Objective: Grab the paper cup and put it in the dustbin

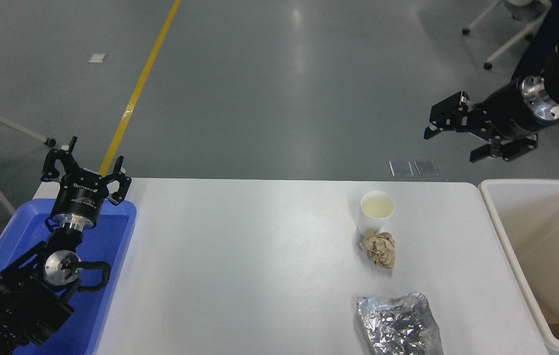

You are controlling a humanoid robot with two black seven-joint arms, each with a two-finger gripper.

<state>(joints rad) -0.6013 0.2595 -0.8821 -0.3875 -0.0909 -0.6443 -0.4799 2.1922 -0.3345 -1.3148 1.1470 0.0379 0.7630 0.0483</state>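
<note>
Surface: white table (259,256) is set on a grey floor crossed by a yellow line (138,88).
Paper cup: paper cup (376,212) is seen upright on the table's far right part; small, plain white, tapered, rolled rim, cream inside. It is held by nothing.
Neighbours: crumpled brown paper ball (379,249) is pressed against the cup's near side; crinkled silver foil tray (397,323) is laid nearer the camera, apart from both.
Dustbin: dustbin (508,231) is placed at the table's right edge; cream-white, thick rounded rim, beige inside.
Right gripper: right gripper (452,140) is raised above the floor beyond the table, well apart from the cup; jaws spread, nothing between them.
Left gripper: left gripper (84,170) is parked at lower left over the blue plastic tray (111,246); jaws spread, nothing held.
</note>
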